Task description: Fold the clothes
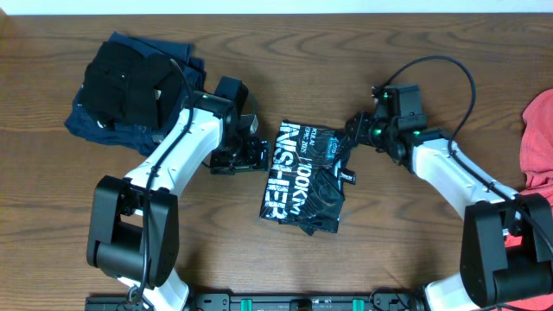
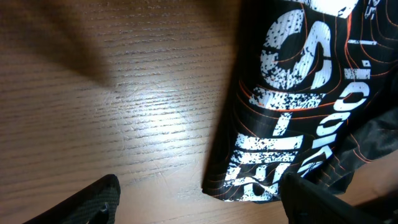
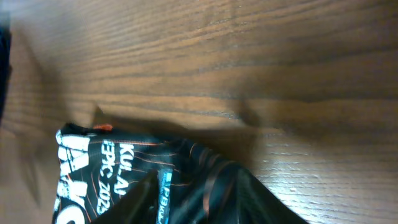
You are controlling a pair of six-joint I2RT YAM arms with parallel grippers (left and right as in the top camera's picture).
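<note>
The black shirt (image 1: pixel 302 173) with big white lettering and thin orange lines lies folded to a narrow block at mid table. My left gripper (image 1: pixel 251 154) hovers open just beside its left edge. In the left wrist view the shirt's (image 2: pixel 292 93) corner lies between the wide-spread fingertips (image 2: pixel 93 202), untouched. My right gripper (image 1: pixel 350 134) sits at the shirt's upper right corner. In the right wrist view its fingers (image 3: pixel 134 199) straddle a raised bunch of the black cloth (image 3: pixel 112 162). Whether they pinch that bunch does not show.
A pile of navy and black garments (image 1: pixel 130 86) lies at the back left, behind the left arm. A coral-red garment (image 1: pixel 537 142) lies at the right edge. Bare wooden table (image 1: pixel 52 216) surrounds the shirt.
</note>
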